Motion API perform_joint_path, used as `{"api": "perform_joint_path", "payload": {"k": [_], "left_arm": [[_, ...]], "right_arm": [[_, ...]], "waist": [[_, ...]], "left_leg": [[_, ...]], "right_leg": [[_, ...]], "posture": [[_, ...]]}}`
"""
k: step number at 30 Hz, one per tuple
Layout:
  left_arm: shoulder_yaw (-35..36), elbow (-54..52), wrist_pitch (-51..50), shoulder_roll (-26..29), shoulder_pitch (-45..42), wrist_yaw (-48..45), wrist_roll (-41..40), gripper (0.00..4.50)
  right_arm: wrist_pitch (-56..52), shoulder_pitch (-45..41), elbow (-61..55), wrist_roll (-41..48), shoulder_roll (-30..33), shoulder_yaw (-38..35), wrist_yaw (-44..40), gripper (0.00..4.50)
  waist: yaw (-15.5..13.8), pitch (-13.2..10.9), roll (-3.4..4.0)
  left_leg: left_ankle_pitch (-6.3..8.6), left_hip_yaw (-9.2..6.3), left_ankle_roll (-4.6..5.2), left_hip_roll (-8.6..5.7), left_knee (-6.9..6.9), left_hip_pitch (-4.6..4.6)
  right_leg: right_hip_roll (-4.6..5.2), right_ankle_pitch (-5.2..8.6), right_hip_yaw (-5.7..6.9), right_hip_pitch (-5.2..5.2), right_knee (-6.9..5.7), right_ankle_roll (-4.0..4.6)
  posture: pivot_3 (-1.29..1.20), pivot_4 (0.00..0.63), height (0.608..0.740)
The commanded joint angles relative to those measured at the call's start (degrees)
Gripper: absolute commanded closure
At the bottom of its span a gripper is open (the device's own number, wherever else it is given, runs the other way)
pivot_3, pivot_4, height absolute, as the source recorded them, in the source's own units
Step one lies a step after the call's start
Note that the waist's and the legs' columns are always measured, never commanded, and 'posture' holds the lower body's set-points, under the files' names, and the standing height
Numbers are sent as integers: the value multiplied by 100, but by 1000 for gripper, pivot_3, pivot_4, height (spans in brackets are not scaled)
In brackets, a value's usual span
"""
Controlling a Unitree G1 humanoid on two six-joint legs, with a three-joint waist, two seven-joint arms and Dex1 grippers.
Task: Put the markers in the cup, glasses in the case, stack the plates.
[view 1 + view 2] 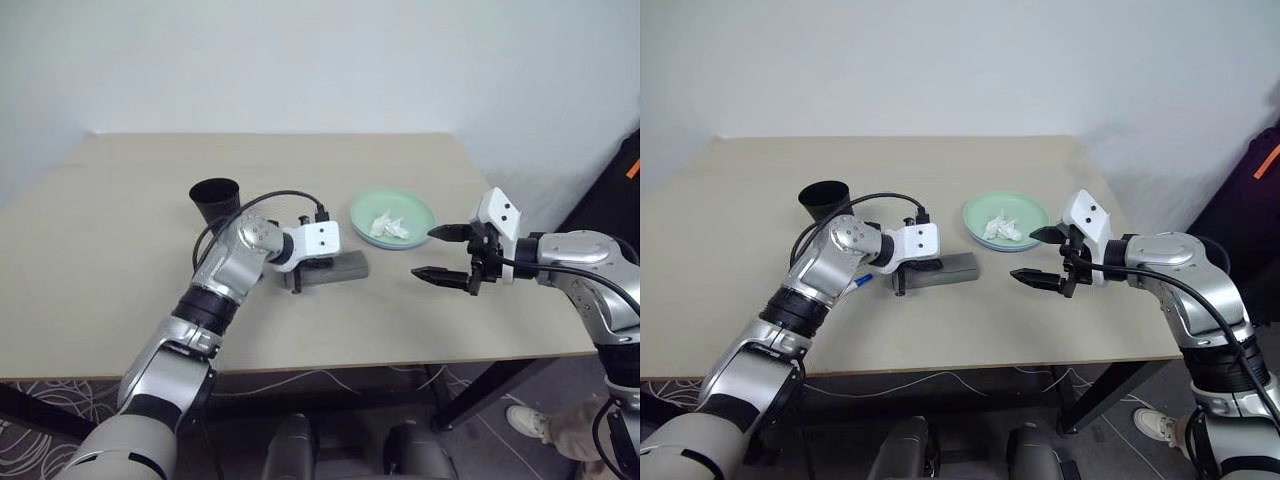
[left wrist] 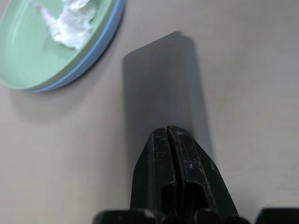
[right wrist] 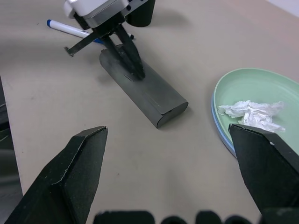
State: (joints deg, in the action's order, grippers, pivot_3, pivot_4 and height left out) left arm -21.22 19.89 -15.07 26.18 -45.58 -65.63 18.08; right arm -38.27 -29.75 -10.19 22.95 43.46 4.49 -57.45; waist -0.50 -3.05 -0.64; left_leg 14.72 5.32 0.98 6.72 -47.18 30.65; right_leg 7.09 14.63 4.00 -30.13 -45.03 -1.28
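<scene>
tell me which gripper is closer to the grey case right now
Left. The left gripper, fingers shut, has its tips down on the grey case lid. The right gripper hangs open, well off to the case's side, near the stacked plates.

You have two plates (image 3: 233,93) in one stack, mint green on light blue, with one crumpled tissue (image 3: 252,113) on top. Count one grey case (image 3: 149,93), one black cup (image 1: 215,200), and one blue-capped marker (image 3: 70,29); possibly another sits hidden.
</scene>
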Motion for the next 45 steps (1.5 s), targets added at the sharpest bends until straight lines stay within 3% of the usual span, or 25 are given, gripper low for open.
{"api": "perform_joint_path", "payload": {"k": [1, 9, 22, 31, 45], "left_arm": [[112, 12, -155, 95, -146, 113, -94, 4456], [578, 182, -538, 507, -509, 144, -529, 4456], [632, -1464, -2435, 1738, 103, -425, -1012, 279], [297, -1759, -3268, 2184, 414, -427, -1033, 279], [-38, -1212, -3328, 2331, 690, -236, -963, 279]], "right_arm": [[115, -190, -27, 3, -13, -77, -16, 0], [106, -202, -6, 14, -33, -37, -12, 0], [137, -250, 94, -2, -182, 92, -85, 0], [169, -389, 245, -46, -240, 192, -194, 0], [114, -355, 131, -31, -191, 192, -236, 0]], "waist": [[1, 0, 1], [2, -1, -1], [2, -1, 0], [-1, -2, 1], [0, -2, 1]], "left_leg": [[-1, 0, 1, 0, 0, 0], [-1, 3, 2, 4, 0, 7], [1, 4, -2, 4, 7, 8], [1, 8, -2, 8, 9, 5], [2, 10, -3, 9, 10, 7]], "right_leg": [[0, 0, 0, 0, 0, 0], [0, 0, 0, -12, 1, 0], [0, 0, 0, -13, 2, 0], [0, 0, 0, -18, 1, 0], [1, 0, 0, -22, 2, 0]], "posture": [[0, 0, 649], [0, 0, 649], [0, 0, 649], [0, 0, 649], [0, 0, 649]]}}
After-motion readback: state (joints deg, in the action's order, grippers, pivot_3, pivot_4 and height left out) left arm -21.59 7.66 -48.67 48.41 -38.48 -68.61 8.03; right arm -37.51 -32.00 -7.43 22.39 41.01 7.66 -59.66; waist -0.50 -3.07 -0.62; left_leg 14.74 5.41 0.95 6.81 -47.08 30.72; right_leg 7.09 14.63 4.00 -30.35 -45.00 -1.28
